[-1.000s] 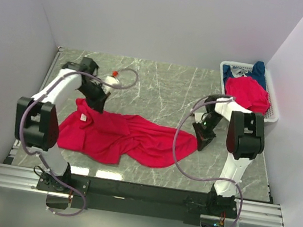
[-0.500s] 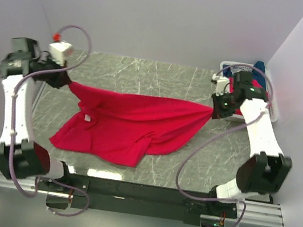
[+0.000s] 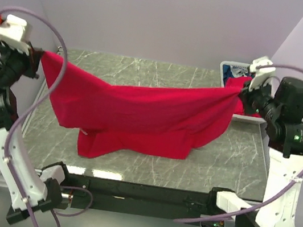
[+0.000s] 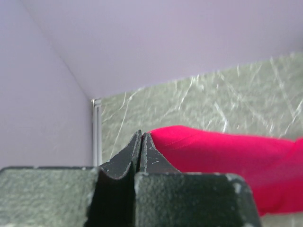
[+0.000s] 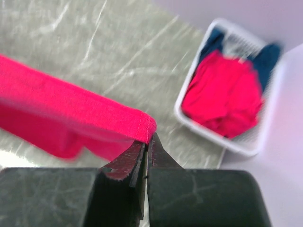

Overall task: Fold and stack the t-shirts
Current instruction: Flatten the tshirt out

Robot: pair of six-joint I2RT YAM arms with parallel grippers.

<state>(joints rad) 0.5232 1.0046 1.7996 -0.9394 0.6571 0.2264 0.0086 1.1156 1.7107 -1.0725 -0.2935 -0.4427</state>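
— Hanging where, exactly, that red t-shirt (image 3: 140, 112)?
— In the air, stretched wide over the table (image 3: 164, 72). It runs from the side farthest from the basket (image 5: 227, 142) up to the basket's near rim, and its lower folds droop down to the marble.
— And the arms?
— The left gripper (image 4: 140, 138) is pinched closed on the corner farthest from the basket. The right gripper (image 5: 148, 140) is clamped on the hemmed corner just beside the basket.
— Anything inside the basket?
— Another red shirt (image 5: 222, 101), crumpled, with a dark blue shirt (image 5: 267, 54) behind it.
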